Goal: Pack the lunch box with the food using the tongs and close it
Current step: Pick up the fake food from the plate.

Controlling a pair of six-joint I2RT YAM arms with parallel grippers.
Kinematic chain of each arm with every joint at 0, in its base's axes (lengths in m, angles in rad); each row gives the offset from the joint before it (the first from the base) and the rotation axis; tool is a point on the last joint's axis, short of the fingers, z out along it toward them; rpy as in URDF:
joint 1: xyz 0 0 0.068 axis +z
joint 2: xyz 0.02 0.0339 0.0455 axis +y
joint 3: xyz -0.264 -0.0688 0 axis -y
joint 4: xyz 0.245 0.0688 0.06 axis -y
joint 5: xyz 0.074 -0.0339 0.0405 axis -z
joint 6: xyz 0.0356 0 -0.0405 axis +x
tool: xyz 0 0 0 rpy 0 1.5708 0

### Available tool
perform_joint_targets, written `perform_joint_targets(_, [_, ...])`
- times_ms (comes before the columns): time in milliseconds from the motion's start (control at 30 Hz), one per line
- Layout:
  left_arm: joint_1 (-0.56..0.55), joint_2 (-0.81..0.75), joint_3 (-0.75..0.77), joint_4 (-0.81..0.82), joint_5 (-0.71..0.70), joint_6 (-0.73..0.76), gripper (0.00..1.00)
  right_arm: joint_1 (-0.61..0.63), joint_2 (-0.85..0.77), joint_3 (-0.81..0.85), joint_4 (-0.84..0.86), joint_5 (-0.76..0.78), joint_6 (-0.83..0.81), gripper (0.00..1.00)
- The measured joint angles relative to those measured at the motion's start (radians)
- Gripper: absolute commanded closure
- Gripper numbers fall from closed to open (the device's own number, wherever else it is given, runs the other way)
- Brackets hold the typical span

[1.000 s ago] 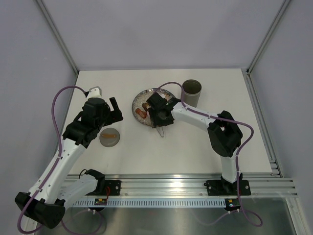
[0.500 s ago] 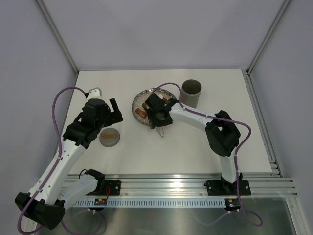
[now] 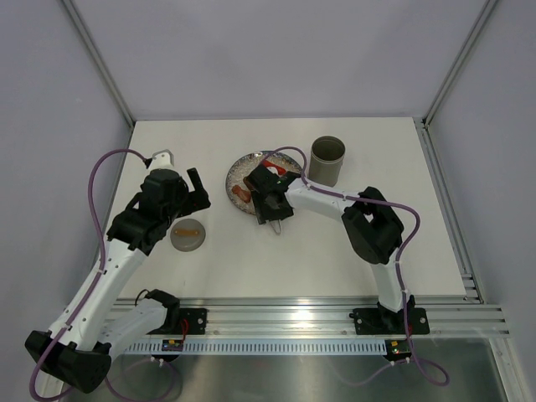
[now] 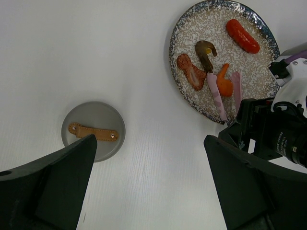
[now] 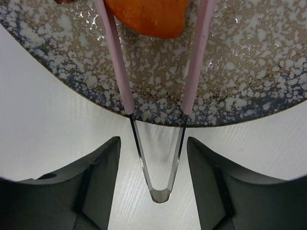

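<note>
A speckled plate (image 4: 180,38) carries the food: a red sausage (image 4: 242,36), a brown piece (image 4: 205,50), a reddish-brown chunk (image 4: 191,72) and an orange piece (image 5: 146,14). My right gripper (image 5: 153,141) is open around the pale pink tongs (image 5: 160,189) near their metal bend. The tongs' two arms reach over the plate rim and pass either side of the orange piece. The grey-olive lunch box (image 3: 328,159) stands upright and open-mouthed, to the right of the plate. My left gripper (image 4: 149,141) hangs wide open over bare table, left of the plate, holding nothing.
A flat grey disc with an orange-brown strap (image 4: 93,130) lies on the table below my left gripper (image 3: 197,188). The right arm's elbow (image 3: 373,226) rests low, right of the plate (image 3: 239,172). Frame posts and walls bound the table.
My right gripper has shifted slightly down over the tongs. The left arm has not moved.
</note>
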Motion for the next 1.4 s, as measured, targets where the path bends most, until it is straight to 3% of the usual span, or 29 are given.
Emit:
perform_joint_targets(500, [0.000,-0.012,-0.001,0.000,-0.001,0.000,0.01,0.000,0.010,0.001,0.000,0.002,0.009,0.66])
perform_joint_targets(967, [0.002,-0.019,-0.001,0.000,-0.004,0.000,0.01,0.000,-0.043,0.058,-0.102,-0.011,0.005,0.99])
perform_joint_targets(1400, [0.002,-0.019,-0.001,0.000,-0.004,0.000,0.01,0.000,-0.063,0.191,-0.201,-0.019,-0.025,1.00])
